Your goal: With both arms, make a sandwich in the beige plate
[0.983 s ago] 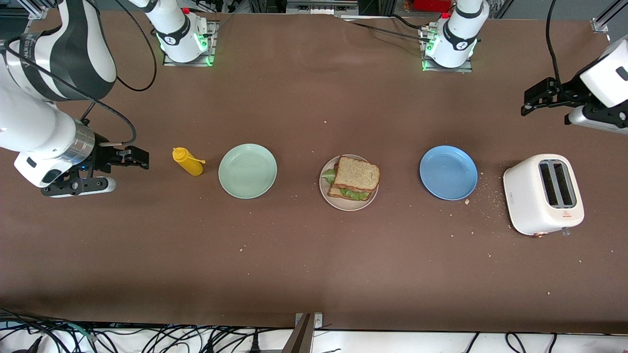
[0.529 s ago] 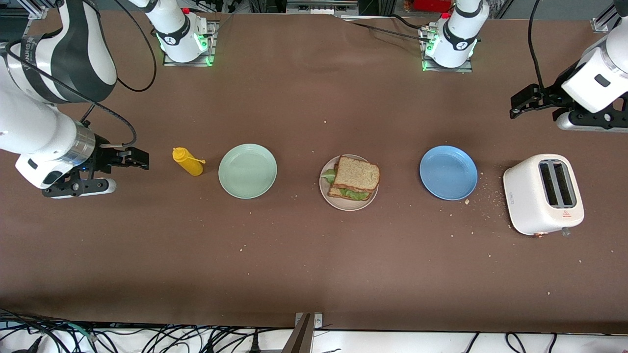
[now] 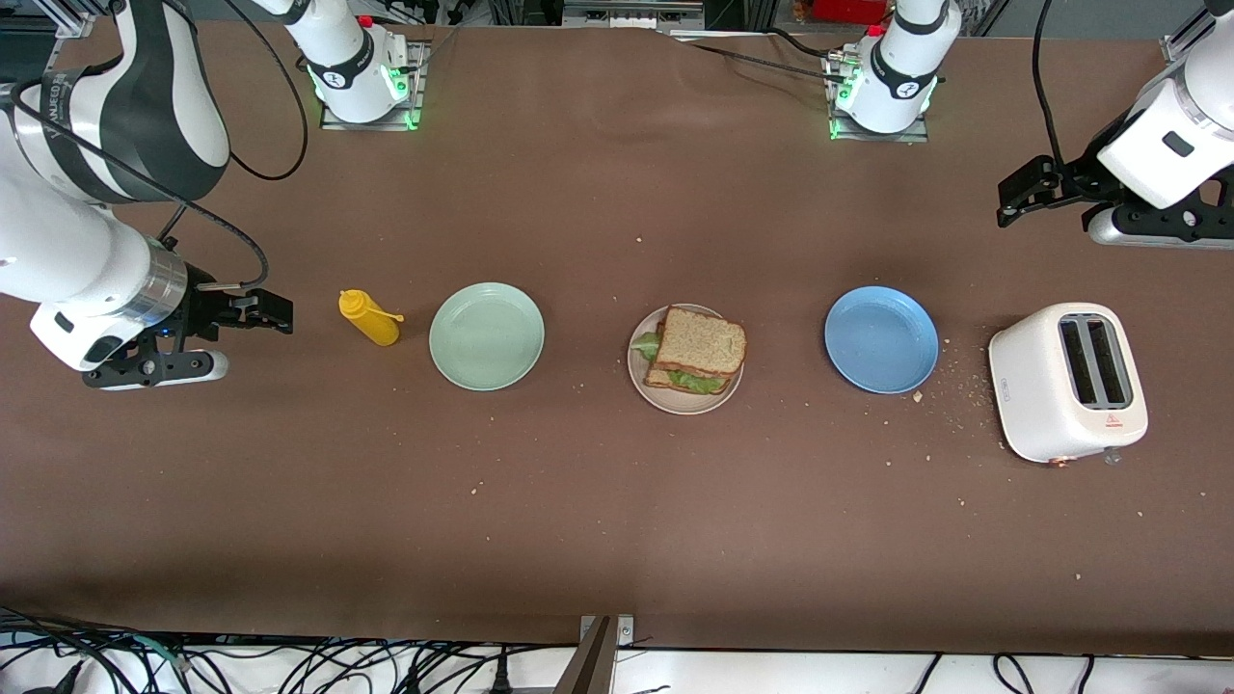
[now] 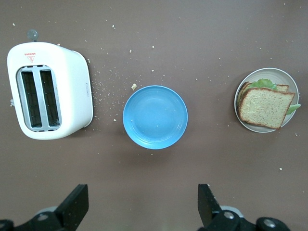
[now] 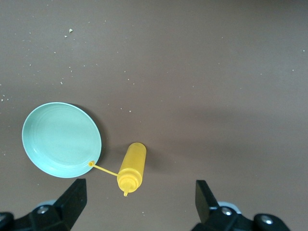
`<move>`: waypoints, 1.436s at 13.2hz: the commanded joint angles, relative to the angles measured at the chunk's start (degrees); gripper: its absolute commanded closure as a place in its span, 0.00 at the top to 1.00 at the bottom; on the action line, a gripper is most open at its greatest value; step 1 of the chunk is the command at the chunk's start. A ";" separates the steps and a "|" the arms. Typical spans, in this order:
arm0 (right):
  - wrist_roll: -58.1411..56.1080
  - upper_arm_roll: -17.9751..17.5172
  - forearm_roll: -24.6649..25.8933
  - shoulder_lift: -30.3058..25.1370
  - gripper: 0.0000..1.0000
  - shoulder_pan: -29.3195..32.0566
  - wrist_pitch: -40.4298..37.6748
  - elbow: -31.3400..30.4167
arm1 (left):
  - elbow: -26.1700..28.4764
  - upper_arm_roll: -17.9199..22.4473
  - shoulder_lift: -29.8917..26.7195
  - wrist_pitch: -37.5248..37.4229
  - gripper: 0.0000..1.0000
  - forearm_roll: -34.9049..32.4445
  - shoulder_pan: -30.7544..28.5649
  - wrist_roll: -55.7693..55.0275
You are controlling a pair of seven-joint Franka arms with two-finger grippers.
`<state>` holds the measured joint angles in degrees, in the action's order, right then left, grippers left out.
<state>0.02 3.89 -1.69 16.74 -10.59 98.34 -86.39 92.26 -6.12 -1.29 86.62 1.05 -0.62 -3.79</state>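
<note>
Moved: left claw (image 3: 1012,198) has drifted farther from the toaster (image 3: 1068,382), jaws wide, empty.
Right claw (image 3: 273,310): wide, empty, waiting beside mustard bottle (image 3: 369,317).
Risk: top bread slice sits askew on the sandwich (image 3: 696,351); bumping the beige plate (image 3: 649,387) could slide it off.

Both arms are drawn back to their own ends of the counter. The left gripper (image 3: 1012,198) hangs in the air with fingers spread wide, holding nothing. The right gripper (image 3: 273,313) is also empty, its fingers wide apart.
</note>
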 commanded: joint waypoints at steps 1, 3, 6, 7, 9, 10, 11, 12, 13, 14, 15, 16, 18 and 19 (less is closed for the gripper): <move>-0.11 -0.02 -0.86 -0.48 1.00 0.22 -0.43 -0.36 | 1.08 -0.04 -1.44 -0.22 1.00 -1.14 1.15 -1.21; -0.11 0.06 -0.86 -0.48 1.00 0.22 -0.43 -0.36 | 1.08 -1.70 -1.44 -0.31 1.00 -1.23 1.06 -1.65; -0.11 0.07 -0.86 -0.48 1.00 0.31 -0.43 -0.36 | 1.08 -1.62 -1.44 -0.40 1.00 -1.23 0.62 -1.57; -0.11 0.07 -0.86 -0.48 1.00 0.31 -0.43 -0.36 | 1.08 -1.53 -1.44 -1.01 1.00 -1.23 0.54 -1.48; -0.11 0.07 -0.86 -0.48 1.00 0.31 -0.43 -0.36 | 1.08 -1.53 -1.44 -1.54 1.00 -1.23 0.45 -1.48; -0.11 0.07 -0.86 -0.48 1.00 0.31 -0.43 -0.36 | 1.08 -1.53 -1.44 -1.54 1.00 -1.23 0.45 -1.48; -0.11 0.07 -0.86 -0.48 1.00 0.31 -0.43 -0.36 | 1.08 -1.36 -1.44 -1.54 1.00 -1.23 0.36 -1.39; -0.11 0.07 -0.86 -0.48 1.00 0.31 -0.43 -0.36 | 1.08 -1.35 -1.44 -1.54 1.00 -1.14 0.36 -1.39; -0.11 0.07 -0.86 -0.48 1.00 0.31 -0.43 -0.36 | 1.08 -1.35 -1.44 -1.54 1.00 -1.23 0.36 -1.39; -0.11 0.07 -0.86 -0.48 1.00 0.31 -0.43 -0.36 | 1.08 -1.35 -1.44 -1.54 1.00 -1.14 0.36 -1.48; -0.11 0.07 -0.86 -0.48 1.00 0.31 -0.43 -0.36 | 1.08 -1.44 -1.44 -1.54 1.00 -1.14 0.36 -1.39; -0.11 0.07 -0.86 -0.48 1.00 0.31 -0.43 -0.36 | 1.08 -1.36 -1.44 -1.54 1.00 -1.14 0.36 -1.39; -0.11 0.07 -0.86 -0.48 1.00 0.31 -0.43 -0.36 | 1.08 -1.35 -1.44 -1.54 1.00 -1.14 0.27 -1.39; -0.11 0.07 -0.86 -0.48 1.00 0.31 -0.43 -0.36 | 1.08 -1.27 -1.44 -1.63 1.00 -1.14 0.18 -1.30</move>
<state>0.02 4.01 -1.69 16.74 -10.58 98.34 -86.39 92.26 -7.39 -1.32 85.39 1.05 -0.12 -4.92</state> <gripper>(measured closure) 0.000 0.000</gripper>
